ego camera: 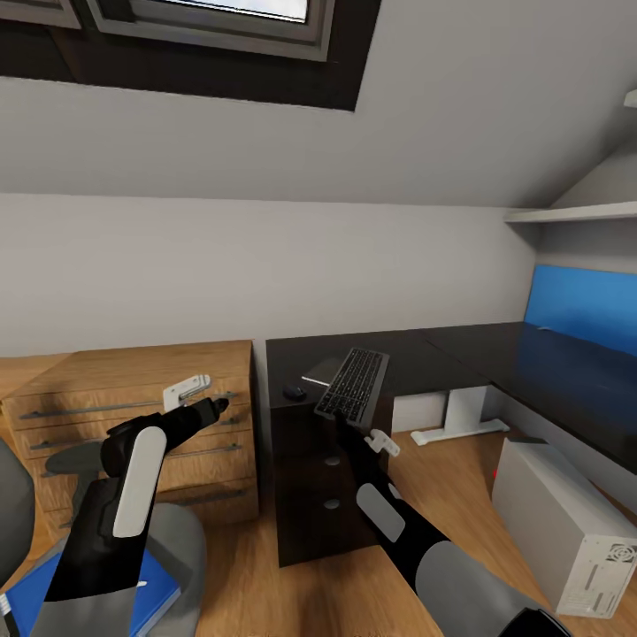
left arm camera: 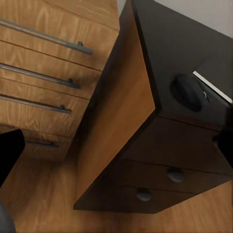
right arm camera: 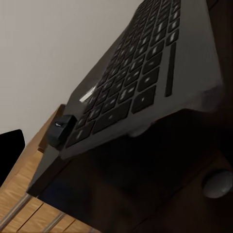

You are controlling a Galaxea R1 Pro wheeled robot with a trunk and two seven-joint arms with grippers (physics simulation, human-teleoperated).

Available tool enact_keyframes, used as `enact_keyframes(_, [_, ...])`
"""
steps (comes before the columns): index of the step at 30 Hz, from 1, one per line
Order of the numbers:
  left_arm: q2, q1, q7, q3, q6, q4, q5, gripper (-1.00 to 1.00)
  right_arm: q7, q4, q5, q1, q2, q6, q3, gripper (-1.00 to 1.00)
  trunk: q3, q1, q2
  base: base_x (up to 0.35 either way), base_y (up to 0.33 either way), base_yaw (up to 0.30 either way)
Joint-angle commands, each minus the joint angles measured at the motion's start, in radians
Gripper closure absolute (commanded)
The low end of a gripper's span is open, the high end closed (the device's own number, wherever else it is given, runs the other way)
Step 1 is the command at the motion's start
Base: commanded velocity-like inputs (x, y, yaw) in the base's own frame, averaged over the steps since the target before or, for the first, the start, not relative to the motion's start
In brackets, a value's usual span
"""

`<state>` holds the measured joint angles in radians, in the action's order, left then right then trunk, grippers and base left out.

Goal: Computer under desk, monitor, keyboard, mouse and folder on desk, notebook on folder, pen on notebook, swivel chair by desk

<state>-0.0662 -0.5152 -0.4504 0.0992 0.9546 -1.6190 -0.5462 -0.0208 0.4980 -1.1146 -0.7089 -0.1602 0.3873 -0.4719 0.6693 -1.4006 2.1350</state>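
The keyboard rests on the bench, with my right pincer (ego camera: pixel 337 419) open at its near end, and the board juts out over the near left end of the bench (ego camera: pixel 416 354), tilted with its far end raised. The fingers of that pincer are wide apart, not holding it. The mouse (ego camera: pixel 295 391) already sits on the bench just left of the keyboard, beside a thin grey notebook (ego camera: pixel 323 371), so the keyboard lies close to them.

My left pincer (ego camera: pixel 215 405) hangs idle in front of the light wooden chest (ego camera: pixel 133 389), holding nothing; whether its jaws are apart or together I cannot tell. The folder (ego camera: pixel 44 588), bright blue, lies on the swivel chair (ego camera: pixel 181 540) at near left, waiting its turn. The computer (ego camera: pixel 566 531) stands on the floor at right, beside the bench's long wing.
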Motion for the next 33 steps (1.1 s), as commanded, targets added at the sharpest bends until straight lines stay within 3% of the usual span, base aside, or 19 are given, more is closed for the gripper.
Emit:
enact_keyframes(1, [-0.001,-0.001,-0.008,0.0,0.004,-0.001,-0.011,-1.0,-0.002,-0.001,-0.01,-0.001,0.001,0.007,-0.007,-1.0,0.004,-0.004,0.008,0.0,0.0,0.0])
enact_keyframes(12, [-0.001,-0.001,-0.008,-0.002,0.004,-0.001,-0.011,-1.0,-0.002,-0.001,-0.01,-0.001,0.002,0.006,-0.005,-1.0,0.039,-0.046,0.085,0.0,0.0,0.0])
enact_keyframes(25, [-0.004,-0.001,-0.011,-0.002,0.003,-0.001,-0.01,-1.0,-0.002,-0.001,-0.01,-0.001,0.002,0.011,-0.006,-1.0,0.039,-0.046,0.085,0.0,0.0,0.0])
enact_keyframes(33, [-0.021,-0.001,-0.014,-0.003,0.004,-0.001,-0.009,-1.0,-0.002,0.0,-0.008,-0.001,0.002,0.01,-0.007,-1.0,0.039,-0.046,0.085,0.018,0.0,0.0])
